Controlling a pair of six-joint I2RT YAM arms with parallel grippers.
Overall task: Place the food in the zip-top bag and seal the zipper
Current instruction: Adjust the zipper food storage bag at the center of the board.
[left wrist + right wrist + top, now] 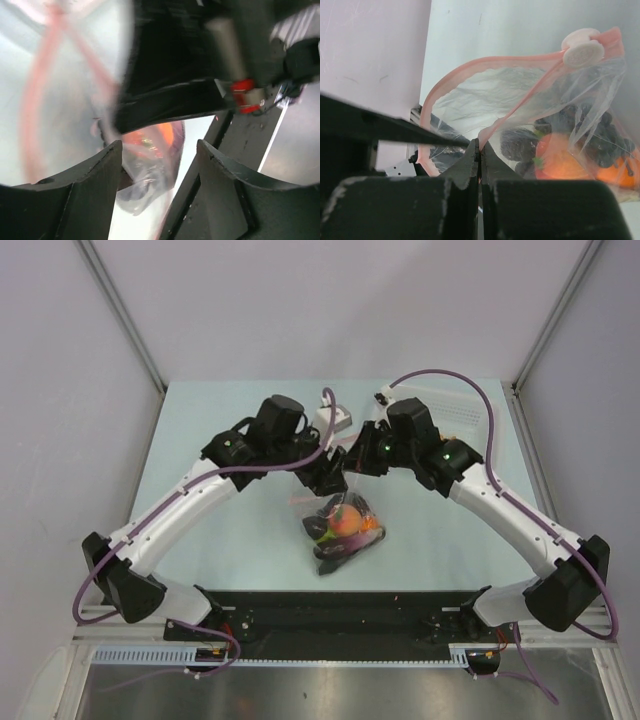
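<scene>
Right hand (479, 150) fingers pressed together, pinching the pink zipper (510, 61) of one clear zip-top bag (485, 97). The mouth gapes, with one white slider (582, 50) on the strip. Left hand (159, 146) spread, gripping nothing. Inside: one peach-red fruit (559, 161), one grape cluster (602, 132), one orange ball (622, 176). Bag is mid-counter (220, 430), between both hands.

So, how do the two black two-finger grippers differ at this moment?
The left gripper stands open; the right gripper is shut. The left gripper holds nothing; the right gripper pinches the pink-red zipper strip of the clear plastic bag. Both are at the bag's mouth.
</scene>
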